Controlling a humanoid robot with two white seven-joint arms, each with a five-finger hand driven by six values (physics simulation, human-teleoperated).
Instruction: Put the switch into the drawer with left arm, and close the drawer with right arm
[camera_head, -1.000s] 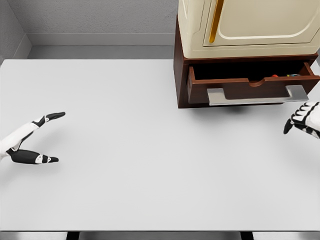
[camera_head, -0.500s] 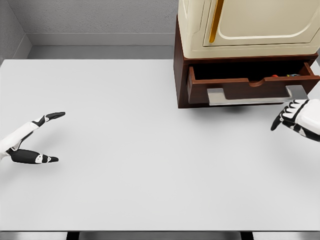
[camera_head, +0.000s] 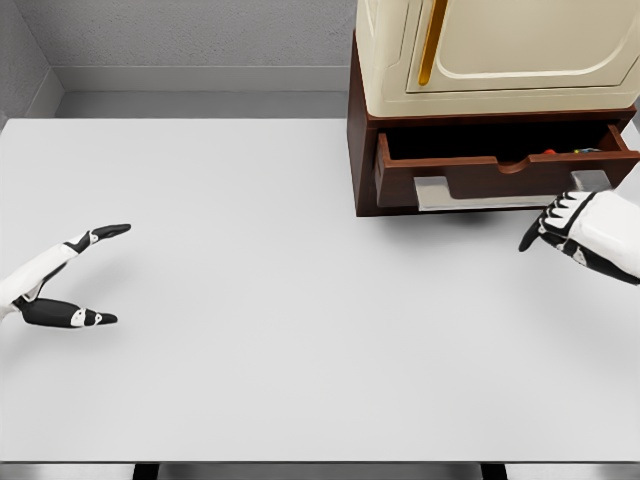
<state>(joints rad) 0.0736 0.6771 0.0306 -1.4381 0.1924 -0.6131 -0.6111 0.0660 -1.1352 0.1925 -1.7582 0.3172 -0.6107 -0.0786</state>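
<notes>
While the left robot hand rests open and empty far across the table, the right robot hand, fingers loosely curled and empty, sits just below-right of the open drawer, whose front runs left-right.

The table under both hands is a smooth, matt pale grey. Just above the right hand, the drawer and its cabinet look like dark reddish-brown wood with a dull sheen, the drawer's handle like brushed grey metal. The hands look like glossy white and black plastic, and the cream unit atop the cabinet looks smooth and slightly shiny.
</notes>
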